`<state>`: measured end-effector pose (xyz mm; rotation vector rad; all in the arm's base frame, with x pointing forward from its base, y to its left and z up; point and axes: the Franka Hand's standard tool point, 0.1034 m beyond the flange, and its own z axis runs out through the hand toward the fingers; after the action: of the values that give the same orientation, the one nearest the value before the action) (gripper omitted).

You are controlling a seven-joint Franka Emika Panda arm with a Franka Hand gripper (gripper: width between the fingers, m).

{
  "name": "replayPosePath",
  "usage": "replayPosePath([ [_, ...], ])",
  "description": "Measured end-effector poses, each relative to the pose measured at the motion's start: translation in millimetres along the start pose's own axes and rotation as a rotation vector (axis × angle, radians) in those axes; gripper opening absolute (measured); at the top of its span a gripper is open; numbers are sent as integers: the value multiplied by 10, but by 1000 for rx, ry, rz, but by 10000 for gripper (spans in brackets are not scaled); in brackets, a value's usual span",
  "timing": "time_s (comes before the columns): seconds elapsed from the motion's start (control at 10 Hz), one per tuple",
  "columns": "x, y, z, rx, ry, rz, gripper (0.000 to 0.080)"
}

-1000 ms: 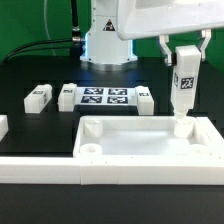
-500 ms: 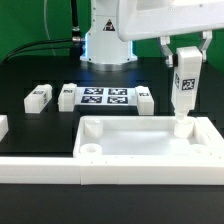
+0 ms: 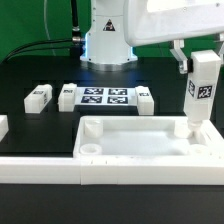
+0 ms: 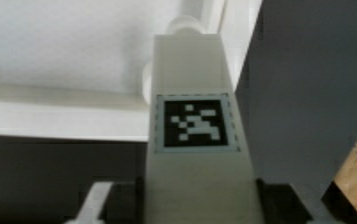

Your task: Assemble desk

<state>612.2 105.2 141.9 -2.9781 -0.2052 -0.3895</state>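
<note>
The white tray-like tabletop lies rim up at the front of the black table, with a round socket showing at its near left corner. My gripper is shut on a white square leg with a black-and-white tag. The leg hangs slightly tilted, and its lower end hangs over the tabletop's right side. It does not sit in a socket there. In the wrist view the leg runs away from my gripper, between both fingers, toward the tabletop rim.
Three loose legs lie flat behind the tabletop, beside the marker board. A long white rail borders the front. The arm's base stands at the back.
The gripper has carried the leg toward the exterior view's right. The leg now leans a little. The loose legs and tabletop have not moved.
</note>
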Motion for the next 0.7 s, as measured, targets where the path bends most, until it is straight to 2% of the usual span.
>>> replayPosePath([
  [0.1,50,9,-9,-7,41,-10,287],
  [0.2,110,29,-10,-30,147,-37,287],
  [0.7,163,18,119,-29,156,-52,287],
])
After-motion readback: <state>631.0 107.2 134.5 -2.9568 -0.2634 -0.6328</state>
